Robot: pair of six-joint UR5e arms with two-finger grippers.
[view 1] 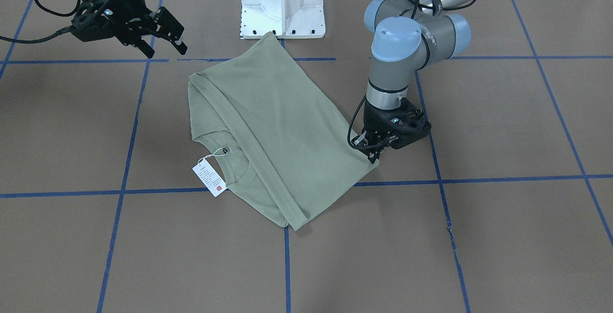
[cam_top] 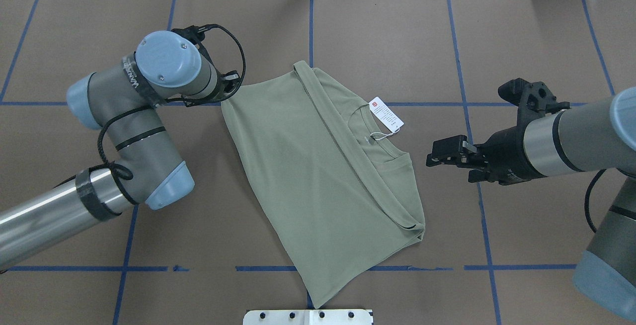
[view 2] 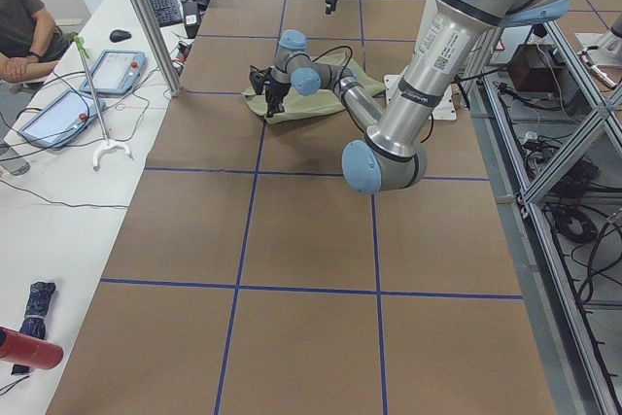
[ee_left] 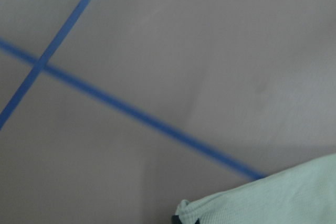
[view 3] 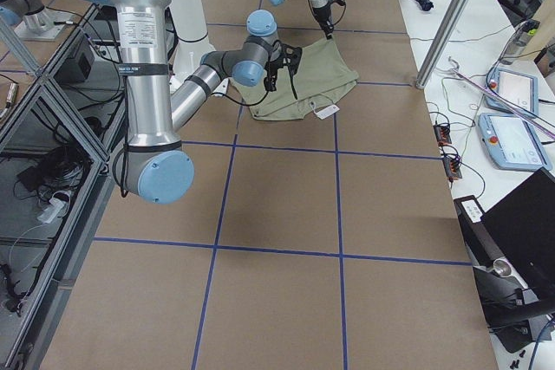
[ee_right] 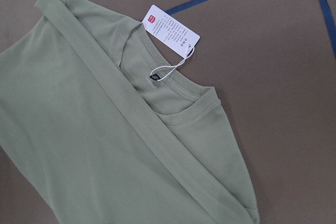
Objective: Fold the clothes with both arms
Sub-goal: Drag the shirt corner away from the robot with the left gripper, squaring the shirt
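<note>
The clothes are one sage-green shirt lying folded on the brown table, its neck and white hang tag showing; it also appears in the overhead view and the right wrist view. My left gripper points down at the shirt's corner on the far side from the tag, shut on the fabric edge. The left wrist view shows that corner at the bottom of the frame. My right gripper hovers open and empty, clear of the shirt, on the tag's side.
The white pedestal base stands just behind the shirt. Blue tape lines grid the table. In the exterior left view a person sits at a side bench with tablets, past a metal post.
</note>
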